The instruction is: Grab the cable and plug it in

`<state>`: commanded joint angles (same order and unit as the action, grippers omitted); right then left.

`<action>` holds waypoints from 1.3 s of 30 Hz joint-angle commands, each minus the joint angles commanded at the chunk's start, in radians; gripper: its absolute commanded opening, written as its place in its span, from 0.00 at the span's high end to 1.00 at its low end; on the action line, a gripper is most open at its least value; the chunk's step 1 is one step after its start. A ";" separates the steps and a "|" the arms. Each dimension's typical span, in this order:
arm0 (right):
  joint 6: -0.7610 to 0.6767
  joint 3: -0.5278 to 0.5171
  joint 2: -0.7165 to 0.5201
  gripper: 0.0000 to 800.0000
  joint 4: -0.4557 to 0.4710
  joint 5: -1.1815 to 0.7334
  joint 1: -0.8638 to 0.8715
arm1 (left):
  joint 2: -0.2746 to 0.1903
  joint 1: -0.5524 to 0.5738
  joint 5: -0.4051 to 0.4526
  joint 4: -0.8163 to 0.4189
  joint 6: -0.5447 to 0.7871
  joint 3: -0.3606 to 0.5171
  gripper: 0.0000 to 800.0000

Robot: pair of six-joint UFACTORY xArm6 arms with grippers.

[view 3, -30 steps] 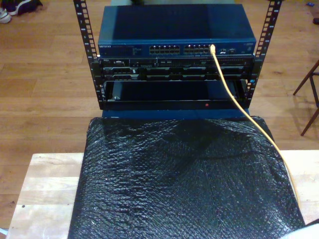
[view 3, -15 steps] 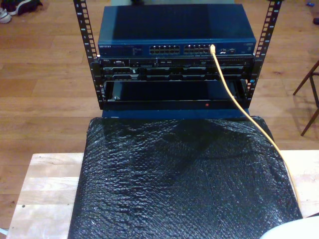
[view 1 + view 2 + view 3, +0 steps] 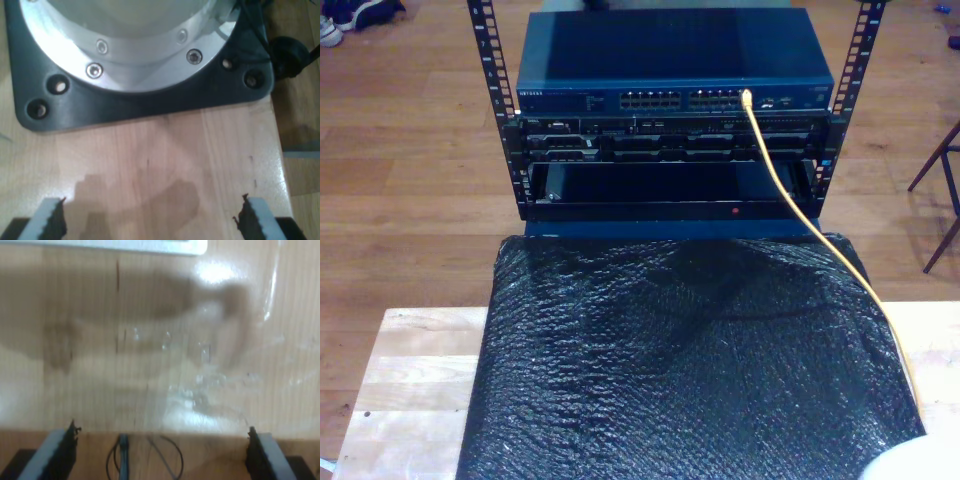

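The cable [image 3: 798,215] is seated in a port near the right end of the port row on the blue network switch [image 3: 675,60] — as the exterior view shows it. From there it is routed down past the rack [image 3: 670,150], across the black bubble-wrap sheet [image 3: 680,370], toward the exterior view's lower right — over the wooden table [image 3: 405,385].

A network switch [image 3: 675,60] sits at the top centre of the exterior view, atop a rack [image 3: 670,160] with more units beneath it. In front of the rack, a plastic-wrapped mat [image 3: 670,370] covers the lower middle of the frame, lying on a wooden table [image 3: 405,390] that shows at the lower left and lower right. The cable [image 3: 800,215] runs from a port right of centre on the switch's front, down across the mat's right edge, apparently ending near the lower right corner.
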<state>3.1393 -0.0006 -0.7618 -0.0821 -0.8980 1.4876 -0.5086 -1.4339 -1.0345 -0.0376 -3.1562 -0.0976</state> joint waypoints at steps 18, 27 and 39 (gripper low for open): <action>0.000 -0.068 0.000 0.00 -0.008 0.107 0.055 | 0.000 0.000 0.000 0.000 0.000 0.000 0.00; 0.000 -0.068 -0.002 0.00 -0.009 0.110 0.060 | 0.000 0.000 0.000 0.000 0.000 0.000 0.00; 0.000 -0.068 -0.002 0.00 -0.009 0.110 0.060 | 0.000 0.000 0.000 0.000 0.000 0.000 0.00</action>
<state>3.1393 -0.0681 -0.7633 -0.0913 -0.7875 1.5474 -0.5086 -1.4339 -1.0345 -0.0376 -3.1562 -0.0976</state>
